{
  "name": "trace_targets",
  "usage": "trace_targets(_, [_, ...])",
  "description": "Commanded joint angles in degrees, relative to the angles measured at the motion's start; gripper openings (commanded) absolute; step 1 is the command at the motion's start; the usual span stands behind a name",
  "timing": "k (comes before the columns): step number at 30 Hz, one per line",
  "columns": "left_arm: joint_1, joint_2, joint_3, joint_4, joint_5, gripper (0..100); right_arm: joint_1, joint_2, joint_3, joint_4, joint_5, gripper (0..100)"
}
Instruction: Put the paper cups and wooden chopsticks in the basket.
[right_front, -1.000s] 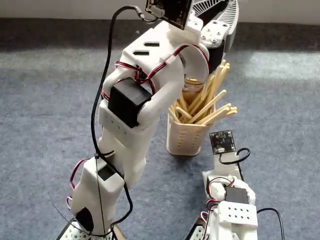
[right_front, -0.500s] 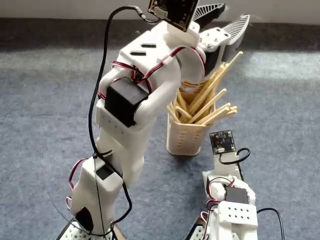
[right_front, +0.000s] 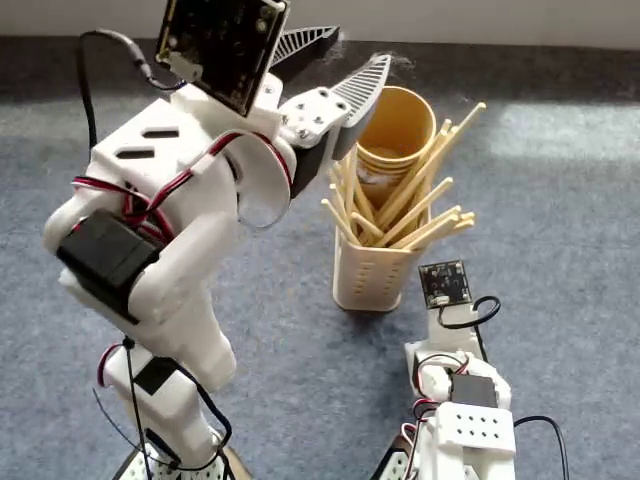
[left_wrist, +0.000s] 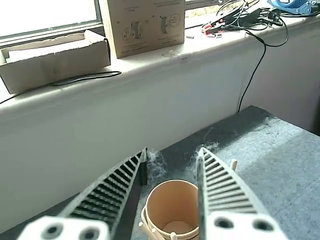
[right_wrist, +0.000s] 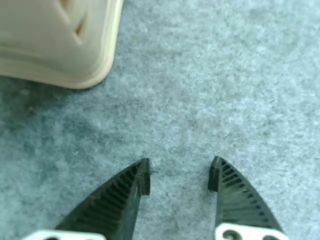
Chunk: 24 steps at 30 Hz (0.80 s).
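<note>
The tan paper cups (right_front: 398, 125) sit stacked inside the cream plastic basket (right_front: 370, 275), and the thin wooden chopsticks (right_front: 420, 205) stand all around them in the same basket, leaning out over its rim. I think the cups will feel very light and will squash if you squeeze hard, so hold one softly by its rim. The chopsticks look light and stiff, but they are thin and smooth and may slip or twist, so I would grab one near its middle. Your left tool (right_front: 362, 45) is wide open and holds nothing. It hangs in the air just beside the top of the cups, and from its own camera you look down between the left tool's fingers (left_wrist: 222, 192) into the top cup (left_wrist: 170, 205). Your right tool (right_wrist: 180, 165) is open too and empty, low over the grey fuzzy desk (right_front: 540, 250), near a bottom corner of the basket (right_wrist: 65, 45). A second ago the left arm was bent right over the basket and hid the cups. Now it has swung back and off to the side, so you can see the cups. The right arm has not moved.
</note>
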<state>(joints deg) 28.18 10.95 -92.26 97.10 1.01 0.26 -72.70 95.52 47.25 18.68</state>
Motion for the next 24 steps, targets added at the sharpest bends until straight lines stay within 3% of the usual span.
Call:
trace_targets(1, [-0.13, 1.45, -2.95, -2.99, -1.05, 18, -0.75, -0.13, 3.91, -0.66, 0.7, 20.2])
trace_targets(5, [0.57, 9.89, -2.95, -10.73, -1.05, 18, -0.75, -0.13, 3.91, -0.66, 0.7, 20.2])
trace_targets(14, [10.86, 26.15, -2.95, -26.99, -1.41, 18, -0.75, -0.13, 3.91, -0.66, 0.7, 20.2])
trace_targets(18, [12.44, 27.03, -2.95, -25.23, -1.41, 18, -0.75, -0.13, 3.91, -0.66, 0.7, 20.2])
trace_targets(24, [7.96, 27.03, -2.95, -12.66, -1.41, 18, -0.75, -0.13, 3.91, -0.57, 0.7, 20.2])
